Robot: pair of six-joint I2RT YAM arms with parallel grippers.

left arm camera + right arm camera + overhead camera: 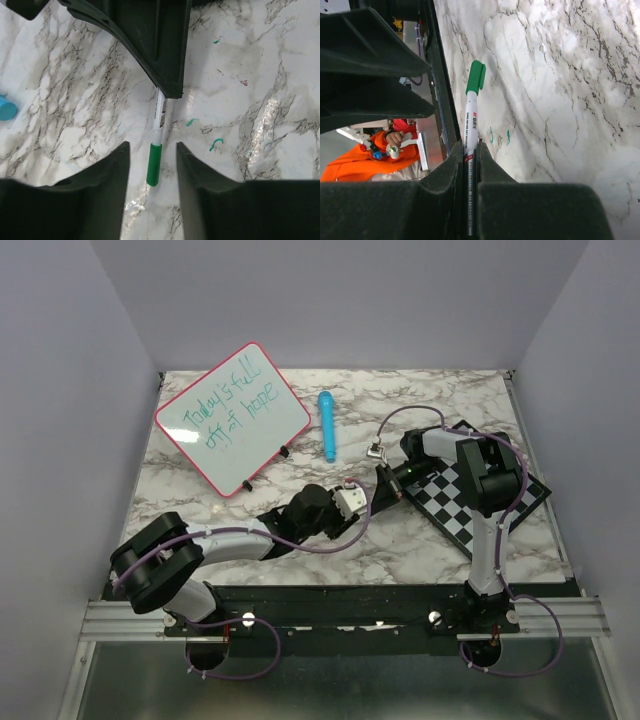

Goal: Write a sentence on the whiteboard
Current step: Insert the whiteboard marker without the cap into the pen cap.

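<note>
from above, the marker is too small to pick out between the two grippers, and the right arm (487,540) covers part of the chessboard (450,515) at 3 o'clock on the table (400,545). in the left wrist view the marker's (158,125) upper barrel is hidden behind a finger of the right gripper, and a blue cylinder (6,107) is cut off at 9 o'clock. in the right wrist view the marker's tail is buried between the fingers.

one whiteboard (180,425) lies tilted at 10 o'clock, bearing one sentence (228,405) in two green lines, "today's full off of hope". there is one marker, one blue cylinder, one chessboard, and three small green marks (215,145) on the marble.

the right gripper (470,147) is clamped on the marker's barrel. the left gripper (152,146) has its fingers apart, one on each side of the green cap, with gaps showing.
</note>
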